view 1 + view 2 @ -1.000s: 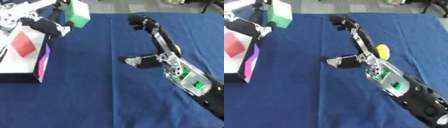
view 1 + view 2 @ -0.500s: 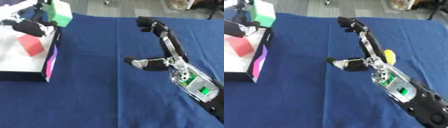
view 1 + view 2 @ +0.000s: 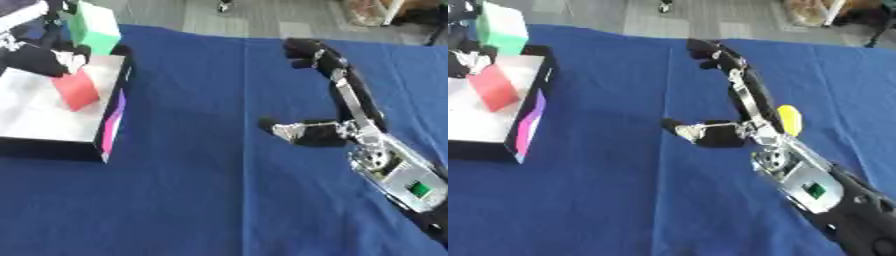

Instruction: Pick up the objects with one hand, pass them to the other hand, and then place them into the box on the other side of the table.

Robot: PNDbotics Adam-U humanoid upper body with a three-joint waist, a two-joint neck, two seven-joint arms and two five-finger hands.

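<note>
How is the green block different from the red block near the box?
The green block is held up by the left robot hand above the box's far edge; the red block lies inside the box, tilted. The green one looks larger. Both are plain, solid-coloured blocks.

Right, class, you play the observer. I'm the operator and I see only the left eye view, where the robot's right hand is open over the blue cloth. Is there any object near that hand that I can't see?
Observer: Yes. The right eye view shows a yellow object that the hand hides in your view.
Operator: Where is it relative to the hand?
Observer: It is over the blue cloth, on the right side of the right hand, beside the base of its curved fingers. I cannot tell whether the two touch.
</note>
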